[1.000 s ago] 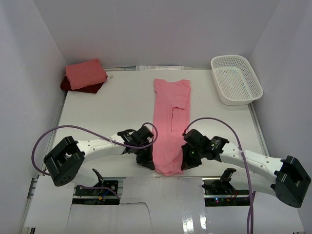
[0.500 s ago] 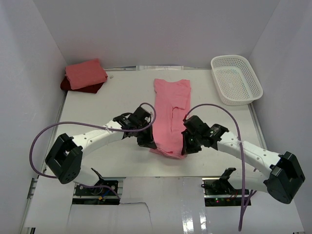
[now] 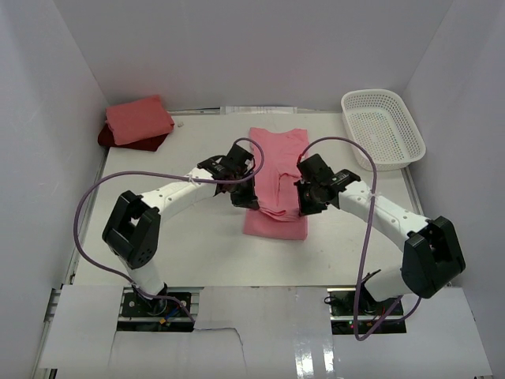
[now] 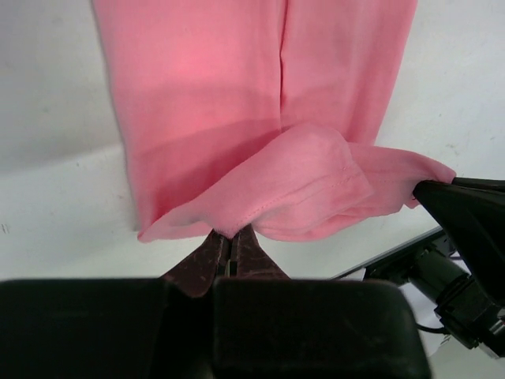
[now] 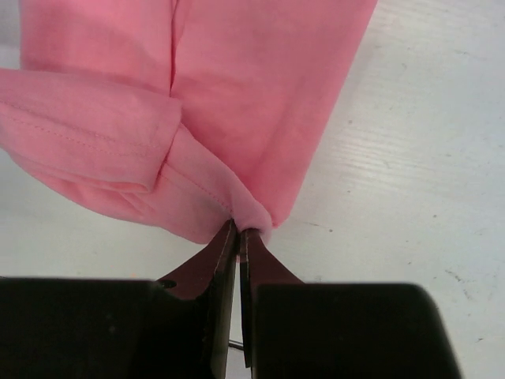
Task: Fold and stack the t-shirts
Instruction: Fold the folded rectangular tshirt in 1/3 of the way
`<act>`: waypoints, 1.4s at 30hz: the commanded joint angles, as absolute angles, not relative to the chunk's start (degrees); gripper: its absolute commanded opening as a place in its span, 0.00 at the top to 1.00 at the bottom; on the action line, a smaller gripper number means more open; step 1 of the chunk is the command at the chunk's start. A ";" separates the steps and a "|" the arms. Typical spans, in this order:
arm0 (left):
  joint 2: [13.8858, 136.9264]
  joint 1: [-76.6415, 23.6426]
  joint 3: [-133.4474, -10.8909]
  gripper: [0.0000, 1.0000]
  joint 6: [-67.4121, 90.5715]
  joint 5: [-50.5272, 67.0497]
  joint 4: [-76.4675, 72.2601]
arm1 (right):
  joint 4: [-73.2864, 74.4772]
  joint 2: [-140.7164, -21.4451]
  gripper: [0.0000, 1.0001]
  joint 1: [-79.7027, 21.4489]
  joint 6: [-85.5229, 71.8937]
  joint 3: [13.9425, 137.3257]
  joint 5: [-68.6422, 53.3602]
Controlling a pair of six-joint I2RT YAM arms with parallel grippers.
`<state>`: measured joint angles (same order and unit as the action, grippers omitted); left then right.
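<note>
Where folded over, the rose t-shirt (image 3: pixel 276 185) lies doubled.

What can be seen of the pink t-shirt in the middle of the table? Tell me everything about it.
The pink t-shirt is plain, soft cloth with no print, folded lengthwise into a narrow strip. It lies on the white table with its collar end toward the far side. Its near end is doubled back over the body, and the stitched hem is raised off the cloth beneath. The left gripper and the right gripper are each shut on a hem corner. Nothing else touches it.
</note>
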<state>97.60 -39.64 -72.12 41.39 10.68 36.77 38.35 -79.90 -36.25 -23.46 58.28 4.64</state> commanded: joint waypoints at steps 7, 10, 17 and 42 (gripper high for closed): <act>100.46 -36.12 -80.59 1.00 38.58 6.95 37.62 | 36.65 -87.71 0.92 -33.05 -17.76 66.62 6.42; 102.04 -35.16 -82.26 1.00 38.15 6.86 37.62 | 36.48 -89.46 0.92 -32.26 -17.05 68.20 6.42; 106.87 -34.54 -86.83 1.00 37.35 7.47 37.71 | 36.74 -92.11 0.92 -30.24 -15.82 71.80 6.59; 116.36 -32.08 -98.08 1.00 36.04 7.82 38.76 | 36.56 -101.34 0.92 -25.49 -11.25 81.21 6.41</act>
